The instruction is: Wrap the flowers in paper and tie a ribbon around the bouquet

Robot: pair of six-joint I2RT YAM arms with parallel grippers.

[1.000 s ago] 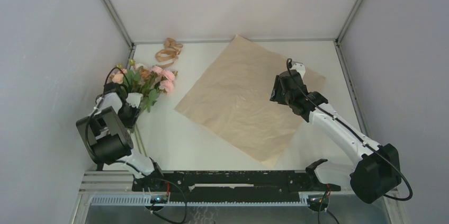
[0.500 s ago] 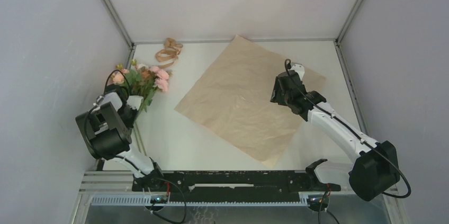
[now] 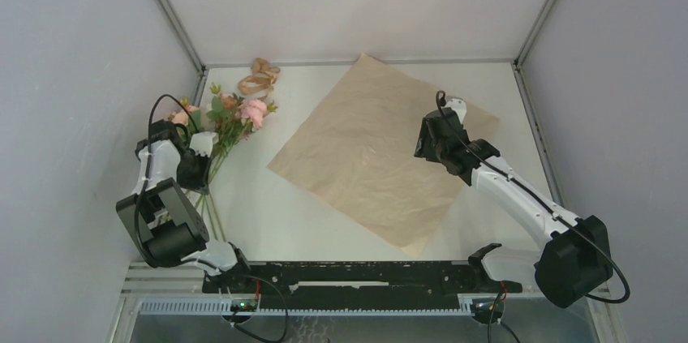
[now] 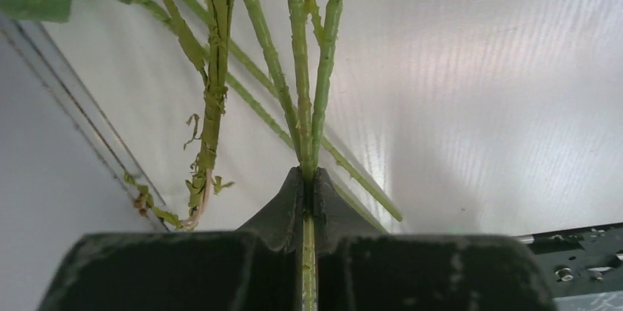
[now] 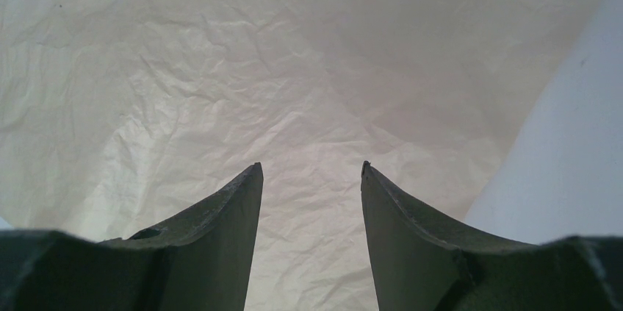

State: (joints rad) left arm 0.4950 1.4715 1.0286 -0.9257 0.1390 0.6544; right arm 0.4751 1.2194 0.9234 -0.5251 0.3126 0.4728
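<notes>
The flowers [image 3: 235, 112], pink and peach roses with green leaves, are at the table's left side with their thin green stems [image 4: 297, 68] running back to my left gripper [image 3: 201, 156]. That gripper [image 4: 308, 175] is shut on the stems, one stem pinched between its jaws. The paper [image 3: 381, 148], a big crinkled tan sheet, lies flat in the middle of the table. My right gripper [image 3: 430, 136] hovers over the sheet's right part, and its gripper [image 5: 308, 167] is open with only the paper [image 5: 294, 90] below. The ribbon [image 3: 260, 77] lies curled at the back left.
The left wall rail [image 3: 199, 87] runs close beside the flowers and my left arm. White table surface [image 3: 284, 221] shows between the paper and the arm bases. A black rail [image 3: 349, 274] crosses the near edge.
My left gripper has shut on the flower stems and shifted; the roses have swung toward the back and slightly right. The right arm and the paper have stayed put.
</notes>
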